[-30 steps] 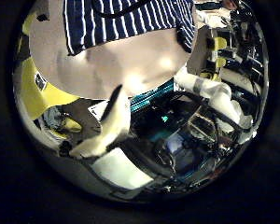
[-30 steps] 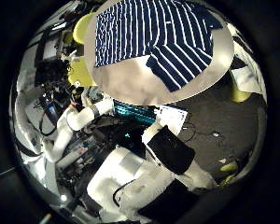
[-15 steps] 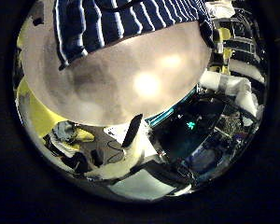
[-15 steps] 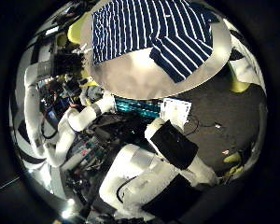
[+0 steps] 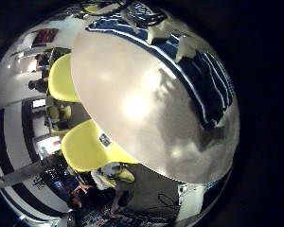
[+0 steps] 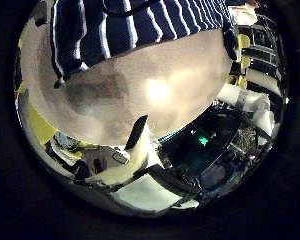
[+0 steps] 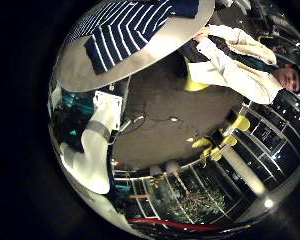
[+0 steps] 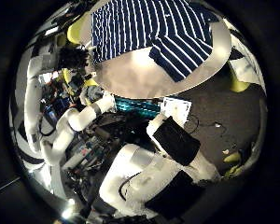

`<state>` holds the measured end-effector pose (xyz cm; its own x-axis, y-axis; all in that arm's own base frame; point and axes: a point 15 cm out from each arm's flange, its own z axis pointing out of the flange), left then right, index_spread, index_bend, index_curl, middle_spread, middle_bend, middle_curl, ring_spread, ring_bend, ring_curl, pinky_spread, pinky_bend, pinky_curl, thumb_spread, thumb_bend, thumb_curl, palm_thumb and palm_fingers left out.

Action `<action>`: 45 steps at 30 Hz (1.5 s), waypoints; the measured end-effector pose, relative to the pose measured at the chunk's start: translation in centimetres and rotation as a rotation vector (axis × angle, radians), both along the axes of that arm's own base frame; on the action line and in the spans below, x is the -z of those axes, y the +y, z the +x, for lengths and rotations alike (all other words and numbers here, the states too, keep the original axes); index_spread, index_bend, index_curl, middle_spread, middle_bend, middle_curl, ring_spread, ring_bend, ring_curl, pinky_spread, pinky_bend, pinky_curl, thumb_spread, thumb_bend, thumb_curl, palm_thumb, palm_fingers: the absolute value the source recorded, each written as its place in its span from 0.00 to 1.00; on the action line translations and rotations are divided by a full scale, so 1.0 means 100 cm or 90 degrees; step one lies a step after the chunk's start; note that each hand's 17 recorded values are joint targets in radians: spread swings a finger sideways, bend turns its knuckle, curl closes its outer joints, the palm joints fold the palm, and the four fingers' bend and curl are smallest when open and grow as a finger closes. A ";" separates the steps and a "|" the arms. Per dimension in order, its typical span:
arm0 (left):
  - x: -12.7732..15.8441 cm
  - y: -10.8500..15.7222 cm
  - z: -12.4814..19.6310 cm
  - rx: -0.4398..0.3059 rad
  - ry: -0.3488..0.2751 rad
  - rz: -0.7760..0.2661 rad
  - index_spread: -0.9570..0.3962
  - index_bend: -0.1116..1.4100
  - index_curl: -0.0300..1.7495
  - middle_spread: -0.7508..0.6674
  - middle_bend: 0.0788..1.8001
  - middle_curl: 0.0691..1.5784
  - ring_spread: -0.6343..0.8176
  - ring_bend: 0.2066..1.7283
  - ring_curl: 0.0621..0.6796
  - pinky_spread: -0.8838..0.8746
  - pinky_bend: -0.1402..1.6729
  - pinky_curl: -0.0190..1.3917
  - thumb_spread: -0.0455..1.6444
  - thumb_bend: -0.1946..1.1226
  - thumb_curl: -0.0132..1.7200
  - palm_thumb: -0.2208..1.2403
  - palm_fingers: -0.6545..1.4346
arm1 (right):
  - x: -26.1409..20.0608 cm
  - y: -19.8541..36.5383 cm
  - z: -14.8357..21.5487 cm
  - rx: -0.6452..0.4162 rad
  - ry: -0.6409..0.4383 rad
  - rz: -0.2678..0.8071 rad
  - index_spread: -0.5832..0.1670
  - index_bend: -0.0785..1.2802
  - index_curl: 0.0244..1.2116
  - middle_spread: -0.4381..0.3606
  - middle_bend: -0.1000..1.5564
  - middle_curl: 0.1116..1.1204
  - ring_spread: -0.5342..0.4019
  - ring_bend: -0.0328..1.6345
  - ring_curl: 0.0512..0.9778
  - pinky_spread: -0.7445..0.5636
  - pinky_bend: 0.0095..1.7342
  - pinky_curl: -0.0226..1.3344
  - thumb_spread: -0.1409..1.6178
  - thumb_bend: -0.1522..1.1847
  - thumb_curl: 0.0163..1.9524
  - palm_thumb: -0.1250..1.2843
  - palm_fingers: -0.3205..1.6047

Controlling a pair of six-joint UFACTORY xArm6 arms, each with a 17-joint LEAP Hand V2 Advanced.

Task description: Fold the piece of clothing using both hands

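Note:
A striped garment (image 8: 159,33) lies spread flat on a round table (image 8: 131,82) in the right thumb side palm view, far from that palm. My left arm (image 8: 79,117) reaches toward the table edge there. In the left thumb side palm view the garment (image 6: 130,25) lies across the table (image 6: 150,95), and one straight finger (image 6: 137,132) of my left hand points at the bare tabletop. The garment (image 5: 194,66) lies along the table's far edge in the left little finger side palm view. The right little finger side palm view shows the garment (image 7: 130,35) and one of my arms, near the table edge.
Chairs (image 5: 85,147) stand around the table in the left little finger side palm view. A bare stretch of tabletop (image 5: 133,104) lies between the garment and the table's near edge. Equipment and a screen (image 8: 140,109) sit beside the table.
The left palm views have shifted: the left hand has moved in over the table edge toward the garment. The right palm view rose slightly, then held still.

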<state>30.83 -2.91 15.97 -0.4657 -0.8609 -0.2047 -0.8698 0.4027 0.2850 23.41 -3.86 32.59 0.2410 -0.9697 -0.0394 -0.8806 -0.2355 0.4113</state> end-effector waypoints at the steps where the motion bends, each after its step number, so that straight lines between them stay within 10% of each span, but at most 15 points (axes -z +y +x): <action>1: 0.002 -0.001 0.001 0.000 0.003 0.003 0.63 0.19 0.21 0.57 0.06 0.19 0.57 0.33 0.23 0.61 0.34 0.25 0.61 0.13 0.18 0.37 0.38 | 0.000 0.000 -0.001 -0.001 0.002 0.000 0.31 0.18 0.22 0.56 0.19 0.25 0.69 0.30 0.22 0.81 0.22 0.22 0.87 0.11 0.13 0.49 0.29; 11: 0.018 -0.004 0.005 -0.009 0.023 0.012 0.64 0.18 0.20 0.57 0.07 0.19 0.57 0.33 0.22 0.60 0.34 0.24 0.63 0.13 0.18 0.40 0.38 | 0.001 -0.002 -0.004 -0.003 0.003 -0.003 0.32 0.18 0.23 0.56 0.19 0.25 0.68 0.29 0.21 0.81 0.21 0.21 0.87 0.11 0.14 0.50 0.30; 19: 0.006 -0.008 0.015 -0.016 0.001 0.004 0.56 0.24 0.24 0.38 0.27 0.25 0.35 0.32 0.19 0.47 0.29 0.21 0.64 0.14 0.18 0.43 0.64 | -0.001 -0.003 -0.003 -0.004 0.000 -0.003 0.32 0.18 0.23 0.53 0.19 0.25 0.68 0.29 0.21 0.82 0.21 0.21 0.87 0.11 0.14 0.50 0.30; 28: -0.001 -0.004 0.016 -0.024 0.034 0.026 0.37 0.33 0.35 0.21 0.41 0.40 0.10 0.57 0.50 0.17 0.49 0.31 0.68 0.20 0.25 0.66 0.87 | -0.003 -0.003 -0.002 -0.006 -0.004 -0.003 0.33 0.18 0.23 0.53 0.19 0.26 0.68 0.29 0.21 0.82 0.20 0.21 0.87 0.11 0.14 0.50 0.31; 45: -0.033 -0.011 0.022 -0.016 0.032 0.018 0.21 0.34 0.57 0.11 0.48 0.55 0.10 0.71 0.72 0.12 0.65 0.44 0.69 0.14 0.32 0.71 0.80 | 0.078 -0.004 0.022 -0.039 -0.032 0.002 0.33 0.17 0.20 0.39 0.19 0.26 0.54 0.36 0.25 0.74 0.24 0.22 0.75 0.10 0.18 0.58 0.31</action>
<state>33.08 -3.96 19.31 -0.4550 -0.8663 -0.2060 -0.8635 0.3727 0.3398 25.63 -4.30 24.79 0.3022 -0.9528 -0.0286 -0.8839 -0.2913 0.3658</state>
